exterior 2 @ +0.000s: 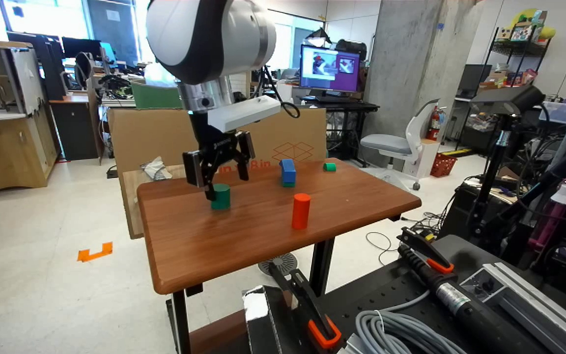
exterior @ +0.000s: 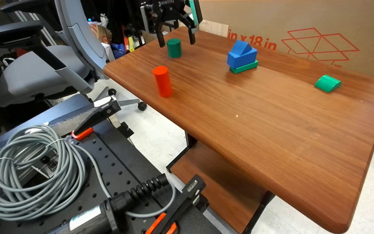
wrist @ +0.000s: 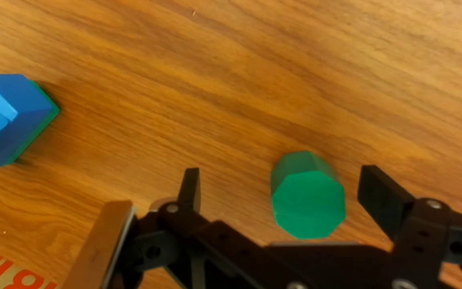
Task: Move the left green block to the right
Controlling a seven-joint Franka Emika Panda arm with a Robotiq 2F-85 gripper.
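Note:
The left green block [exterior: 174,50], a stubby teal-green many-sided block, stands upright on the wooden table. It also shows in an exterior view [exterior 2: 221,198] and in the wrist view [wrist: 309,204]. My gripper [exterior: 177,44] is open and points down over the block. In the wrist view the block lies between the spread fingers [wrist: 281,174], nearer the right-hand finger, and touches neither there. In an exterior view one fingertip of the gripper [exterior 2: 227,187] overlaps the block's upper edge. The exact height of the fingertips over the table is hard to tell.
A red cylinder [exterior: 163,82] stands upright near the table edge. A stack of blue blocks on a green base [exterior: 242,58] stands farther along the table [exterior: 291,130]. A flatter, lighter green block [exterior: 328,83] lies near the far end. A cardboard sheet [exterior: 258,19] stands behind the table.

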